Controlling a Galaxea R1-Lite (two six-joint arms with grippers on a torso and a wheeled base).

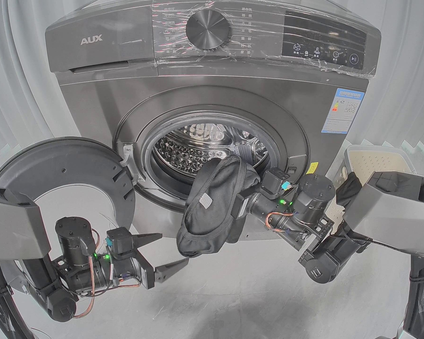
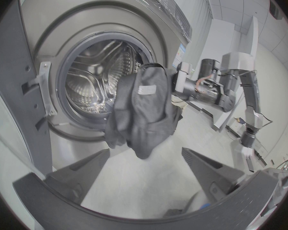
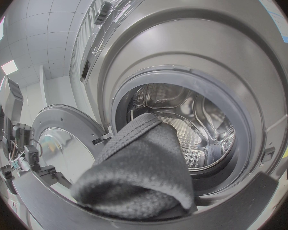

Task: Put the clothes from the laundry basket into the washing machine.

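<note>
A dark grey garment (image 1: 211, 208) (image 2: 144, 107) (image 3: 140, 173) hangs from my right gripper (image 1: 242, 195), which is shut on it just in front of the washing machine's round opening (image 1: 207, 152). The cloth droops below the rim of the opening and covers the gripper's fingers. The steel drum (image 3: 188, 125) (image 2: 92, 80) behind it looks bare. My left gripper (image 1: 167, 253) (image 2: 144, 166) stands open low on the left, below the open door (image 1: 66, 170), with nothing between its fingers. A white laundry basket (image 1: 379, 161) stands at the right with dark cloth (image 1: 349, 188) over its edge.
The grey washing machine (image 1: 212, 67) rises straight ahead. Its door is swung out to the left, close to my left arm. The pale floor (image 1: 231, 293) below the opening is bare. Curtains (image 1: 14, 71) hang behind the machine.
</note>
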